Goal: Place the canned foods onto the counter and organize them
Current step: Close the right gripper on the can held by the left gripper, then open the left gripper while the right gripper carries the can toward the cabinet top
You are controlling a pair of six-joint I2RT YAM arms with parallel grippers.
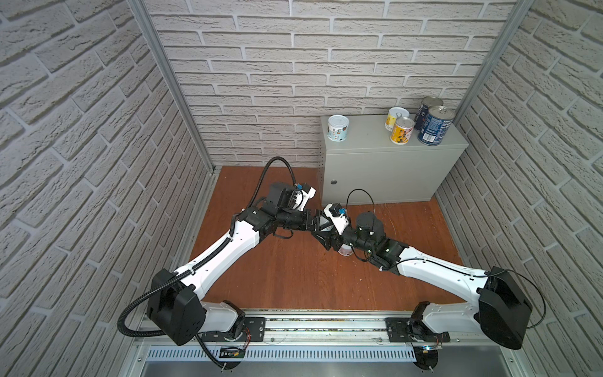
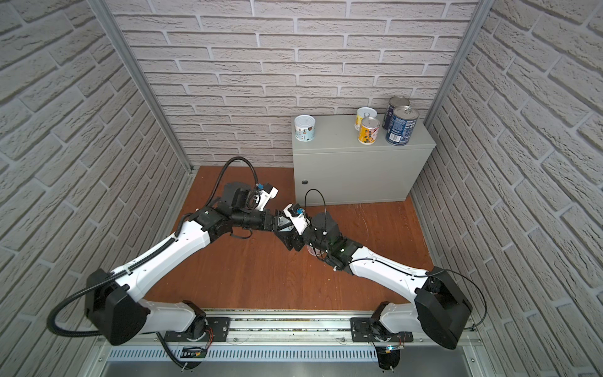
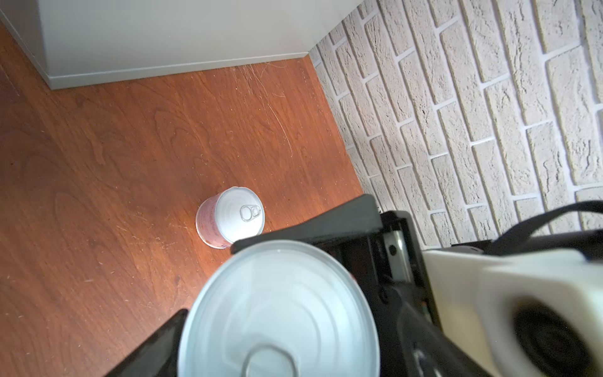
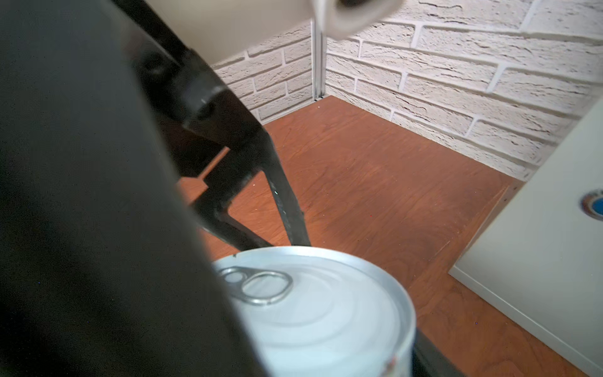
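Observation:
Both arms meet above the middle of the floor around one white-lidded can (image 1: 324,222) (image 3: 277,313) (image 4: 313,310). My right gripper (image 4: 310,326) is shut on it, a black finger on each side. The can also lies between the fingers of my left gripper (image 3: 280,326). One left finger (image 3: 166,346) sits beside its wall; whether it still presses is unclear. A pink-labelled can (image 3: 230,217) (image 1: 345,250) stands on the floor under the right wrist. On the counter (image 1: 365,133) stand two dark-blue cans (image 1: 435,125), two yellow cans (image 1: 402,130) and a white-labelled can (image 1: 338,128).
The counter's grey front with its round lock (image 1: 333,182) rises just behind the grippers. Brick walls close in the wooden floor (image 1: 293,277) on three sides. The blue and yellow cans crowd the counter's right end; the white-labelled one is at its left end.

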